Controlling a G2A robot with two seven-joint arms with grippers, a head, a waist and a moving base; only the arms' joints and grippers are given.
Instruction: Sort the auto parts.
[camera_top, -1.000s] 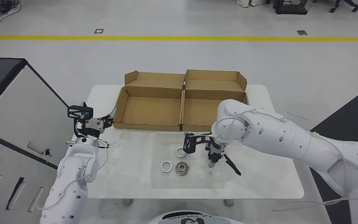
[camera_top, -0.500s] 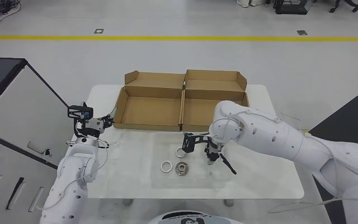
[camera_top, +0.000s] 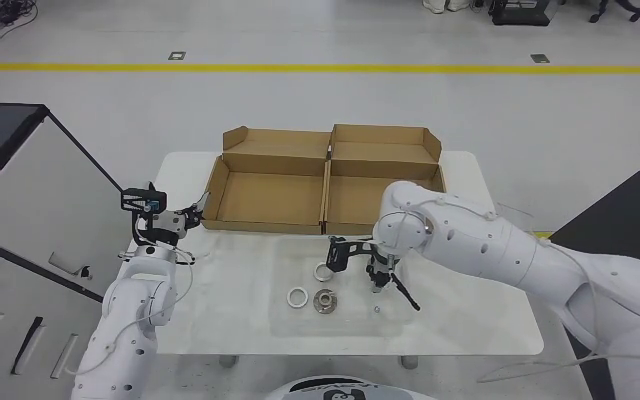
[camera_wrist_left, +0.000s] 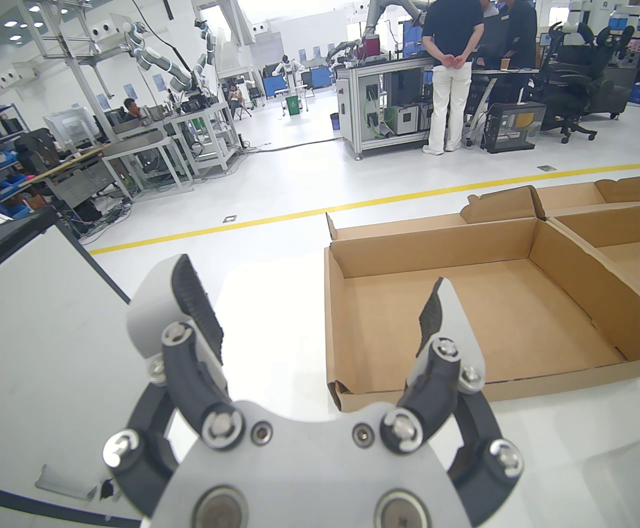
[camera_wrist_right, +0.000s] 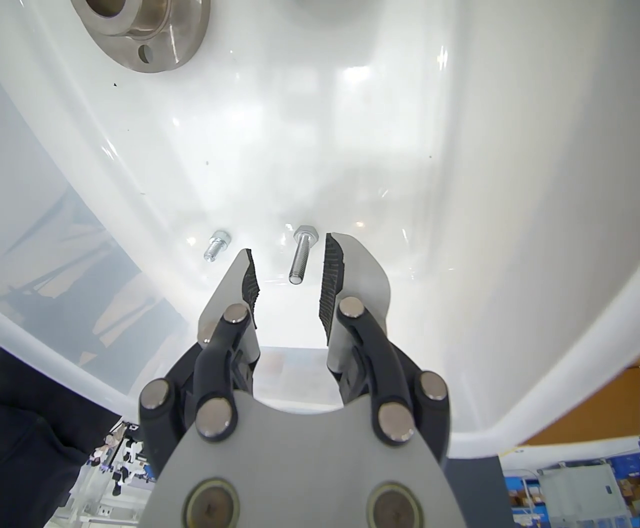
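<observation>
- Top view: a pale workshop floor with a yellow line lies behind a white table (camera_top: 240, 290).
- At the table's 12 o'clock edge stand two open brown cardboard boxes, the left box (camera_top: 268, 197) and the right box (camera_top: 358, 203). They touch side by side, and their bare floors show.
- Toward 6 o'clock, a shallow clear plastic tray (camera_top: 350, 320) holds a white ring (camera_top: 324, 271), a second white ring (camera_top: 298, 297) and a round steel flange (camera_top: 325, 300).
- The right gripper (camera_top: 378, 285) hangs over the tray at the flange's 3 o'clock.
- The left gripper (camera_top: 195, 213) is at the table's 9 o'clock edge, just beside the left box's corner.
- Left wrist view: the left gripper's fingers are spread wide and face the left box.
- Right wrist view: the right gripper's fingers are spread on either side of a long silver hex bolt (camera_wrist_right: 300, 255) lying on the tray floor, and do not pinch it.
- A short silver bolt (camera_wrist_right: 216, 245) lies just beside it, and the flange lies farther off.
</observation>
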